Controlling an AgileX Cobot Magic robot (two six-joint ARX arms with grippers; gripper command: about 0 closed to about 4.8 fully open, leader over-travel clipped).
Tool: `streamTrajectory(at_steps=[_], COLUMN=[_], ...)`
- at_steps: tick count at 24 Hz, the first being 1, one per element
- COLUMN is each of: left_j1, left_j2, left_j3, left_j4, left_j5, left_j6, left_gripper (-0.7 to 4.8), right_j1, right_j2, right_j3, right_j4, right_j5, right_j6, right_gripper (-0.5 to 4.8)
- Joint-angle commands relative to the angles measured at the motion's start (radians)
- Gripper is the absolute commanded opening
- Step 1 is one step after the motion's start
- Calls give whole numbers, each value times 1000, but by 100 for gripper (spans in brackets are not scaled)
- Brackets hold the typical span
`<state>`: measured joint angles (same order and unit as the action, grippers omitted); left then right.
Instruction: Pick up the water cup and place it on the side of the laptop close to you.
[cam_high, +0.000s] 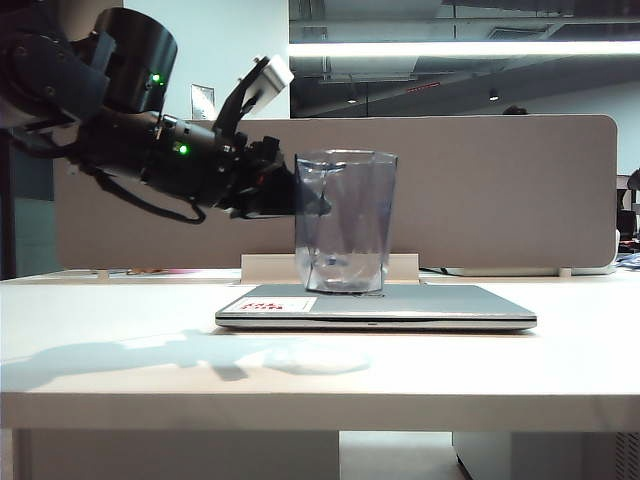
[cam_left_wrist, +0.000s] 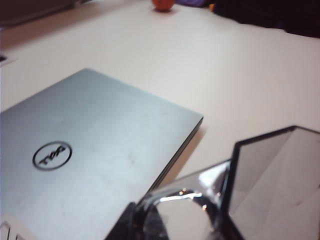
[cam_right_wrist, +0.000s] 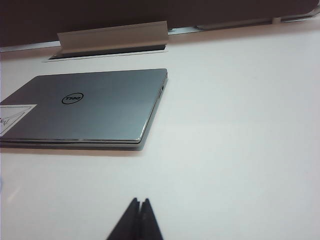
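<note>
A white table fills the foreground, backed by a beige partition panel. A pale cable tray flap stands open at the table's rear edge. Above, a long ceiling light strip glows. Far across the table sits a small orange object, perhaps a ball.

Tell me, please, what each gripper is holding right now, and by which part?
The left gripper holds the cup by its handle, up in the air near the laptop. The right gripper is shut on nothing, above the table.
</note>
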<state>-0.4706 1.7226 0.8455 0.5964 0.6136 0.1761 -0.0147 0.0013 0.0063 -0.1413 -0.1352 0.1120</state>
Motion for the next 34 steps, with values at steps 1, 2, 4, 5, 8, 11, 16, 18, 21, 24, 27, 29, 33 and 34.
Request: streamTrajectory(at_steps=[1, 2, 4, 5, 8, 11, 16, 18, 21, 24, 27, 29, 33, 34], left_j1=[-1, -1, -1, -2, -2, -2, -3, -8, -10, -21, -29, -31, -33, -34], left_j2=[31, 58, 103, 116, 156, 219, 284, 329, 352, 373, 387, 387, 387, 389], left_j3=[35, 53, 79, 85, 106, 154, 233, 294, 330, 358, 368, 368, 369, 369], left_j4=[10, 11, 11, 12, 29, 48, 48, 45, 19, 5, -6, -24, -86, -121], left_j5=[71, 116, 182, 197, 229, 279, 356, 407, 423, 415, 308, 281, 260, 261], left_j6=[31, 31, 34, 34, 34, 38, 38, 32, 33, 35, 39, 89, 138, 168], left_gripper=[-4, -4, -5, -4, -4, -5, -5, -5, -5, -5, -4, -4, -4, -4], right_j1=[1, 1, 1, 1, 1, 1, 1, 1, 1, 1, 1, 1, 1, 1], right_j2=[-2, -2, -2, -2, -2, -2, -2, -2, -2, -2, -2, -2, -2, -2], right_j3=[-6, -6, -6, -6, -6, -6, -6, -6, -6, -6, -6, -6, -6, -6], right_j4=[11, 11, 11, 11, 11, 11, 11, 11, 11, 11, 10, 10, 10, 10], right_j5=[-2, -2, -2, -2, -2, -1, -1, -2, -1, -2, -2, -2, -1, -1], right_j6=[1, 1, 1, 1, 1, 1, 1, 1, 1, 1, 1, 1, 1, 1], right_gripper=[-6, -6, -6, -6, -6, -6, -6, -6, -6, -6, -6, -6, -6, -6])
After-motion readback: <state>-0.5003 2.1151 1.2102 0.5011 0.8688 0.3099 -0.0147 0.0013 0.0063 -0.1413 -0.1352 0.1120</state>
